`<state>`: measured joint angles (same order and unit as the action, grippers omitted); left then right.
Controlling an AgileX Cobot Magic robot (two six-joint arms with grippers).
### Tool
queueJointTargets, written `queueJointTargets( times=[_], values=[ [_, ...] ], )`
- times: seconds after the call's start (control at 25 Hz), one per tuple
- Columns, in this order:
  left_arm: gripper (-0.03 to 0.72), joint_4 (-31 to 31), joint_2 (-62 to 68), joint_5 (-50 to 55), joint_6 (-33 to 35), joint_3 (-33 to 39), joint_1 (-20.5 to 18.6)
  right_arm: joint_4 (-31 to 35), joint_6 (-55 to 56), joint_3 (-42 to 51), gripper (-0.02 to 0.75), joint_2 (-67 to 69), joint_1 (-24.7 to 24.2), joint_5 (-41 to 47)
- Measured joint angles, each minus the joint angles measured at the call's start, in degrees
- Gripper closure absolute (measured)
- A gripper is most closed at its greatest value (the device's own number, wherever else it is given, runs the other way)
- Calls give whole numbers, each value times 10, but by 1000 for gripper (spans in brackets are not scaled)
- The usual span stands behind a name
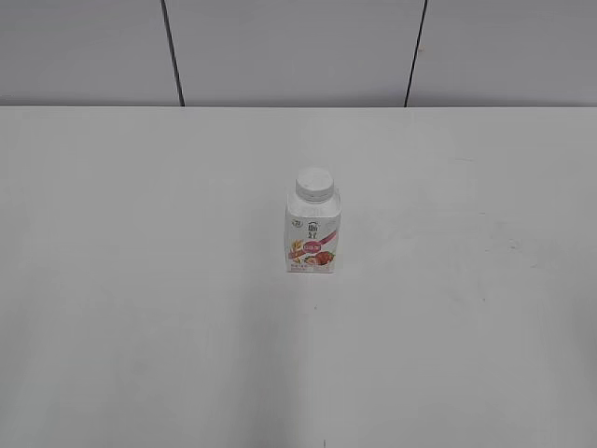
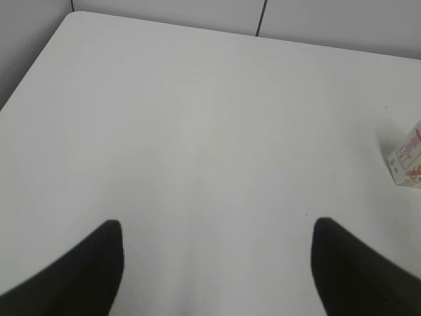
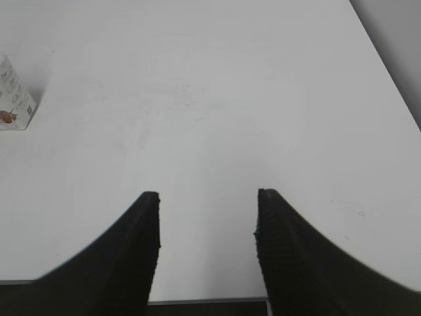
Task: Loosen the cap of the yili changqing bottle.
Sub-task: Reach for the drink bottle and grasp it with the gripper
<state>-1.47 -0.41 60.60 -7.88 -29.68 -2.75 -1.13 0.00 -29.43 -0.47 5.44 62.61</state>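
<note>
The yili changqing bottle [image 1: 313, 235] stands upright near the middle of the white table, white with a pink-red strawberry label. Its white cap [image 1: 314, 184] sits on the neck. Neither gripper shows in the exterior view. In the left wrist view my left gripper [image 2: 217, 227] is open and empty over bare table, with the bottle's lower corner [image 2: 408, 160] far to its right. In the right wrist view my right gripper [image 3: 207, 195] is open and empty near the table's front edge, with the bottle's base [image 3: 13, 102] at the far left.
The white table [image 1: 140, 280] ends at a grey panelled wall [image 1: 280, 47] behind. Its far left corner [image 2: 69, 16] shows in the left wrist view. Its right edge [image 3: 388, 72] and front edge [image 3: 204, 301] show in the right wrist view.
</note>
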Motion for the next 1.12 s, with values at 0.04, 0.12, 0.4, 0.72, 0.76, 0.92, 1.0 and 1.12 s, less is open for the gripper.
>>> queueJointTargets(
  times=[0.04, 0.12, 0.4, 0.72, 0.76, 0.92, 1.0, 1.12],
  values=[
    [152, 0, 0, 0, 0, 0, 0, 0, 0, 0, 350, 0, 0, 0],
    [152, 0, 0, 0, 0, 0, 0, 0, 0, 0, 350, 0, 0, 0],
    [152, 0, 0, 0, 0, 0, 0, 0, 0, 0, 350, 0, 0, 0],
    [152, 0, 0, 0, 0, 0, 0, 0, 0, 0, 350, 0, 0, 0],
    [152, 0, 0, 0, 0, 0, 0, 0, 0, 0, 350, 0, 0, 0],
    [152, 0, 0, 0, 0, 0, 0, 0, 0, 0, 350, 0, 0, 0],
    [152, 0, 0, 0, 0, 0, 0, 0, 0, 0, 350, 0, 0, 0],
    [152, 0, 0, 0, 0, 0, 0, 0, 0, 0, 350, 0, 0, 0]
  ],
)
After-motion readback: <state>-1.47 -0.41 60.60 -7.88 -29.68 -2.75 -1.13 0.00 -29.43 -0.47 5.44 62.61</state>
